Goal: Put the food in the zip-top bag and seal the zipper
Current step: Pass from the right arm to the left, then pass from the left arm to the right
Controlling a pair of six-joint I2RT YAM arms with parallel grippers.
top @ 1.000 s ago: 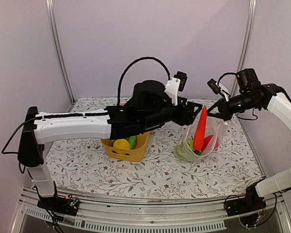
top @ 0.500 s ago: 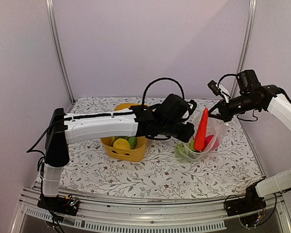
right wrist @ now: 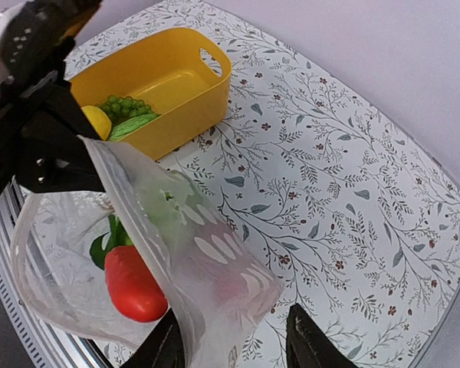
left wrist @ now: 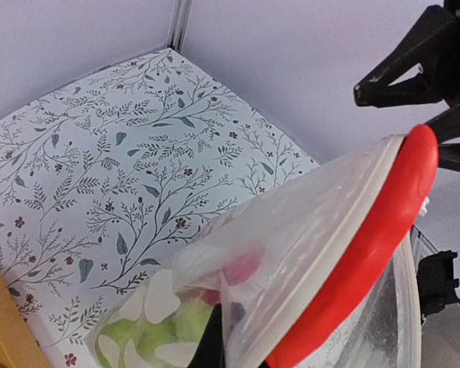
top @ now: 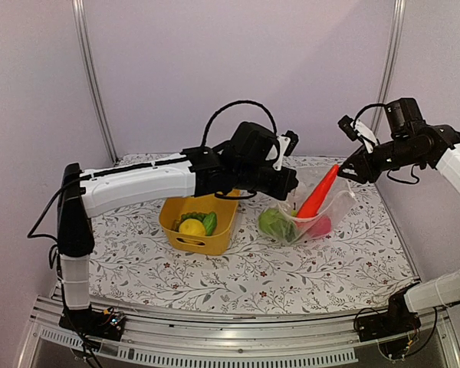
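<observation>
Though slack, bag [top: 337,204] in left gripper

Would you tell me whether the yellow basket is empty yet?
Not empty: the yellow basket holds a yellow fruit with green pieces beside it.

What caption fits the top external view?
The left gripper holds the zip-top bag up by its mouth, red toy sticking out.

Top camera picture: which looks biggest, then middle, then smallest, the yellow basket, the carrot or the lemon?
1. Yellow basket, easily the biggest.
2. Carrot, long but thin. Its lower end sits in the bag, so it's partly hidden.
3. Lemon, the smallest, inside the basket.
</observation>
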